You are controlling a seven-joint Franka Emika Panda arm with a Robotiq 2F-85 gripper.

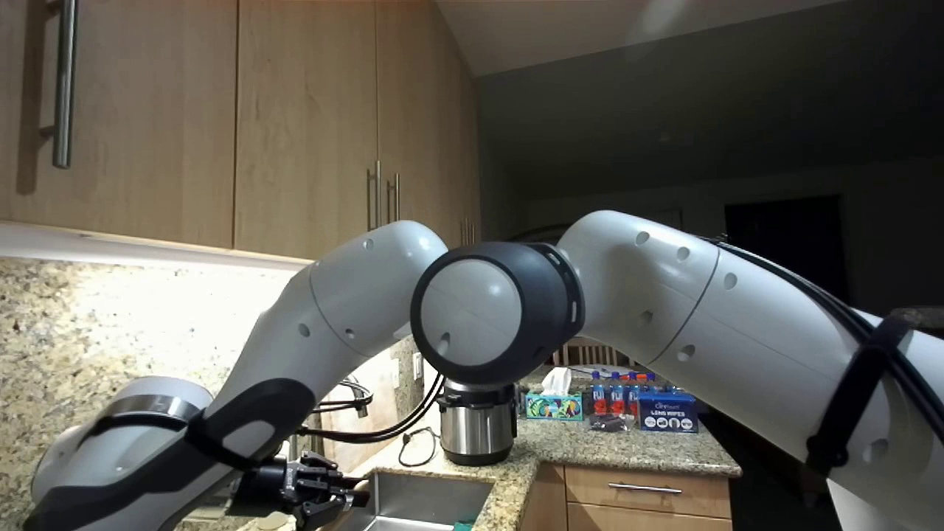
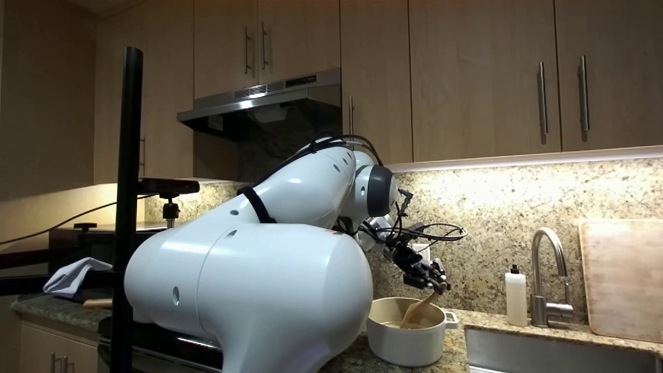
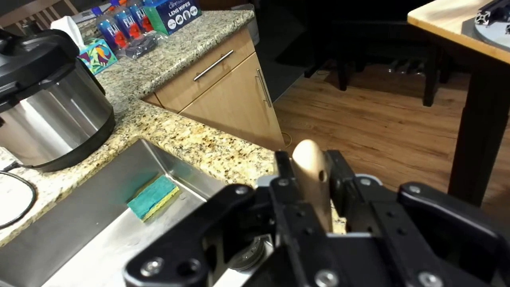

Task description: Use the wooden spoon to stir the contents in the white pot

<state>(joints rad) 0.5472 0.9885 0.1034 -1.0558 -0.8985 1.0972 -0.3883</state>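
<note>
In an exterior view the white pot (image 2: 406, 344) stands on the granite counter beside the sink, its top uncovered. The wooden spoon (image 2: 416, 314) leans in it, blade down inside the pot and handle slanting up past the rim. My gripper (image 2: 441, 283) is shut on the upper handle, above the pot's right side. The wrist view has the rounded handle end of the spoon (image 3: 310, 171), with its small hole, between the two fingers of the gripper (image 3: 310, 158). Only a little of the pot's contents shows, and what they are I cannot tell. From the wrist the pot is out of view.
Right of the pot lies the steel sink (image 2: 523, 355), with a green and yellow sponge (image 3: 153, 197) in it. Behind the sink are a faucet (image 2: 539, 285), a soap bottle (image 2: 516, 299) and a cutting board (image 2: 621, 280). A silver pressure cooker (image 1: 477, 428) stands past the sink.
</note>
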